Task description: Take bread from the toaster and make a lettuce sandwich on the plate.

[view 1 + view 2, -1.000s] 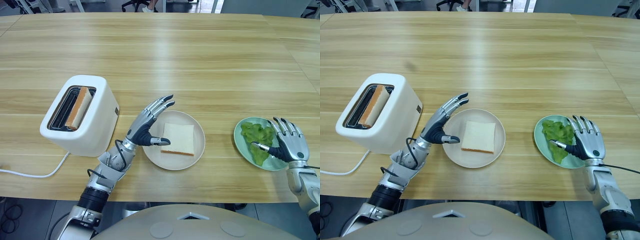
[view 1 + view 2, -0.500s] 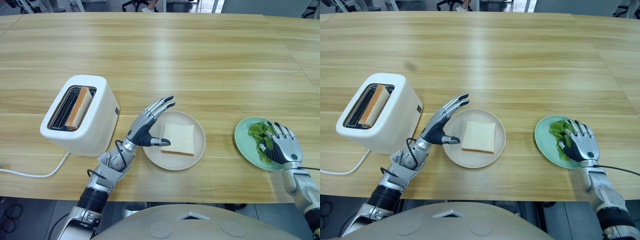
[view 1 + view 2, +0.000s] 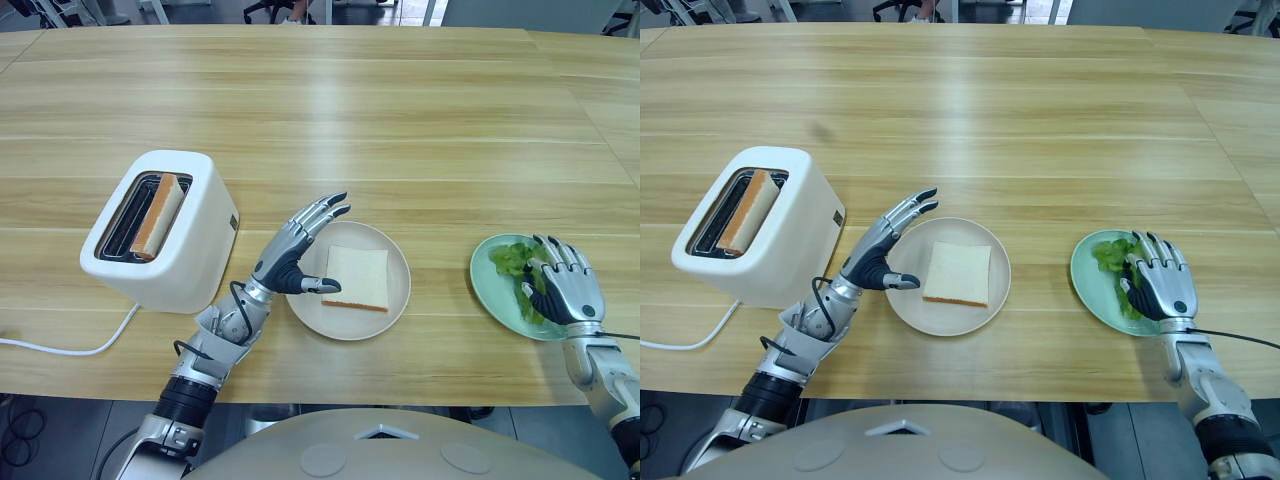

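Right hand (image 3: 562, 293) sits low over the pale green round plate (image 3: 484, 290) at the near right of the light wooden table (image 3: 400, 120), back of the hand up, palm on the crumpled green lettuce leaves (image 3: 512, 258). Whether it has a hold on them I cannot tell; the leaves show bunched at its left and far side.

Left hand (image 3: 296, 250) is spread wide and holds nothing, between the white two-slot toaster (image 3: 185, 250) and the beige round plate (image 3: 345, 325), just beside that plate's rim.

One square slice of white bread (image 3: 356, 277) lies flat on the beige plate. A second white slice (image 3: 158, 215) stands in the toaster slot.

Key relation: the bread lies to the right hand's left, well apart, at about the same depth on the table. The lettuce has to travel sideways, and the right hand is the nearer one for it. The toaster slice lies to the left hand's left, long edge running away from the robot.
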Robot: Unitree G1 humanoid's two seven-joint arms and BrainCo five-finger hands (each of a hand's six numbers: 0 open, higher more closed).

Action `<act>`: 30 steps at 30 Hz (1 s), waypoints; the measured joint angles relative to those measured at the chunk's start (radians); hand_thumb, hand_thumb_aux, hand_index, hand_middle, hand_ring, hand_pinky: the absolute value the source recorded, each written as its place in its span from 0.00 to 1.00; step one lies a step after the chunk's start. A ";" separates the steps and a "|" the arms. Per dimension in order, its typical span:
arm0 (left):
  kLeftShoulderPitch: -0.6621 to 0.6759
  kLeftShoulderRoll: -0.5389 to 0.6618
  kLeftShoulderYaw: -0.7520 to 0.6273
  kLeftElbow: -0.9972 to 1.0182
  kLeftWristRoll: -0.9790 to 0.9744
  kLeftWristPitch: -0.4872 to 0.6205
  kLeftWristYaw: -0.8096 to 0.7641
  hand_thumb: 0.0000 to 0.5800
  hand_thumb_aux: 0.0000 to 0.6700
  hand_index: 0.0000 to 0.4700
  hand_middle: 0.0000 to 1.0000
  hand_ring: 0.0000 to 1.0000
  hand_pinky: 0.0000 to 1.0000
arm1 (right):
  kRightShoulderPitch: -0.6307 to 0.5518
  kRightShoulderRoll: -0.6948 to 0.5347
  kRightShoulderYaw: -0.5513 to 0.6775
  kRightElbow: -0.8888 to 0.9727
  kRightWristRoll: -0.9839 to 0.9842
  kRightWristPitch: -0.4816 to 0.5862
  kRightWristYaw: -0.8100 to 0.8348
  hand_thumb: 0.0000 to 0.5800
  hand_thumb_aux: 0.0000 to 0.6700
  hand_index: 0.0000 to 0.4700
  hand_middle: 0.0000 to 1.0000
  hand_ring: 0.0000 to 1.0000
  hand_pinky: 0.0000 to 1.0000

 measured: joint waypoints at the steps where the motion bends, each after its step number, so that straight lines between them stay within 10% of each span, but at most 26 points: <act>1: 0.001 0.000 0.003 0.000 0.000 0.000 0.003 0.00 0.00 0.00 0.00 0.00 0.00 | 0.002 -0.001 -0.010 -0.021 0.004 0.000 -0.009 1.00 1.00 0.98 0.00 0.00 0.00; 19: -0.013 -0.020 0.012 0.008 0.002 -0.002 0.034 0.00 0.00 0.00 0.00 0.00 0.00 | 0.008 0.042 -0.052 -0.258 0.008 -0.024 -0.012 1.00 1.00 0.98 0.00 0.00 0.00; 30: -0.024 -0.029 0.033 0.012 0.002 0.000 0.061 0.00 0.00 0.00 0.00 0.00 0.00 | -0.150 0.217 0.181 -0.367 -0.035 -0.139 0.114 1.00 1.00 0.98 0.00 0.00 0.00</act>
